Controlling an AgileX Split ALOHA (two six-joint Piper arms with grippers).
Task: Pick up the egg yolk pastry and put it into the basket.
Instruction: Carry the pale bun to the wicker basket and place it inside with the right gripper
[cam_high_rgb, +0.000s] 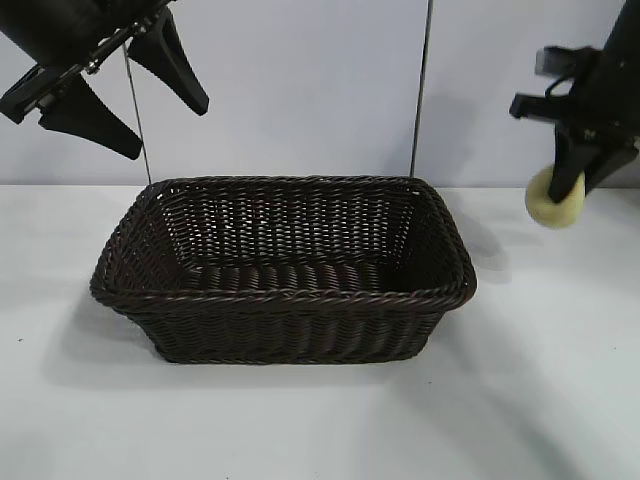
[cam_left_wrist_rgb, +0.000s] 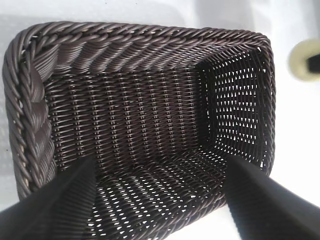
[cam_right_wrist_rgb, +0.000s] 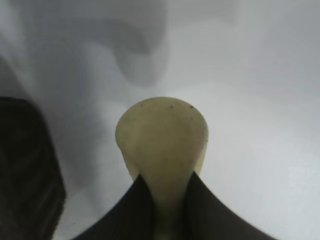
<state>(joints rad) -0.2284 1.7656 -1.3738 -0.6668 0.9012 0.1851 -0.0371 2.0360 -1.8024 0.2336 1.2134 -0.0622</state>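
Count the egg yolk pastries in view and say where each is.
1. The egg yolk pastry is pinched in the right gripper, above the table, right of the basket.

Both arms are matte black. The left tool (cam_high_rgb: 150, 95), in the upper left of the exterior frame, has two long, tapering, wedge-shaped fingers (cam_high_rgb: 172, 62) mounted on a flat black bar, where a small silvery fitting shows. The right tool (cam_high_rgb: 585, 180), at the upper right of that frame, hangs from a blocky black wrist housing with a protruding bracket; its fingers (cam_high_rgb: 566, 172) are equally dark, smooth and narrowing toward blunt tips.
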